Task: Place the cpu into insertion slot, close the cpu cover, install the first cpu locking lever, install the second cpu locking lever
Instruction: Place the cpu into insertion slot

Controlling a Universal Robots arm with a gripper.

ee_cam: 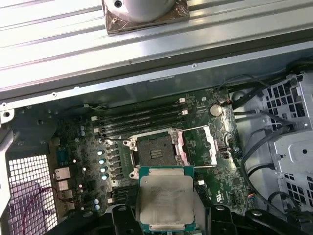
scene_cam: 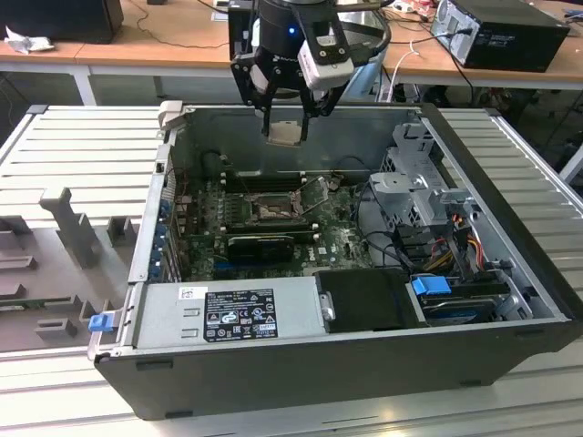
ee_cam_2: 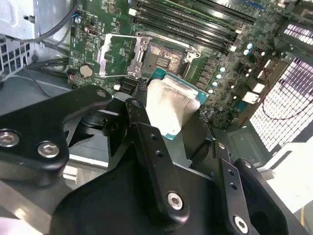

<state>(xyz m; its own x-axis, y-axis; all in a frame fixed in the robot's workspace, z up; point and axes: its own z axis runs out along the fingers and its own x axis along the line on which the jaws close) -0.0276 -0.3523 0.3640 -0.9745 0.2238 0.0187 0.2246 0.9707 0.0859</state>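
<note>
One gripper (scene_cam: 284, 123) hangs at the upper centre of the exterior view, above the open computer case (scene_cam: 301, 373). Its fingers are clamped on the edges of the cpu (scene_cam: 283, 133), which is held clear of the motherboard (scene_cam: 337, 241). The insertion slot (scene_cam: 271, 211) lies below, mid-frame, and is unoccupied. The cpu cover (scene_cam: 316, 193) stands raised on the side toward the exterior view's right. The power supply (scene_cam: 228, 309) at the lower centre carries a black-and-white label (scene_cam: 239, 314); its print cannot be made out.

In the second wrist view, the black fingers (ee_cam_2: 146, 142) grip the cpu (ee_cam_2: 171, 105) on opposite edges. The insertion slot (ee_cam_2: 164, 56) sits beyond it, with the cpu cover (ee_cam_2: 117, 56) swung open beside the slot.

In the first wrist view, the cpu (ee_cam: 166, 198) shows its pale metal face. It hovers just short of the insertion slot (ee_cam: 154, 152), not over it. The cpu cover (ee_cam: 198, 147) lies open alongside, and the memory slots (ee_cam: 139, 120) run beyond.

Probable faults:
- Tilted or rotated seating would likely damage the slot contacts.
- An edge grip on a thin chip may slip.
- A finger could strike the raised cover during descent.
</note>
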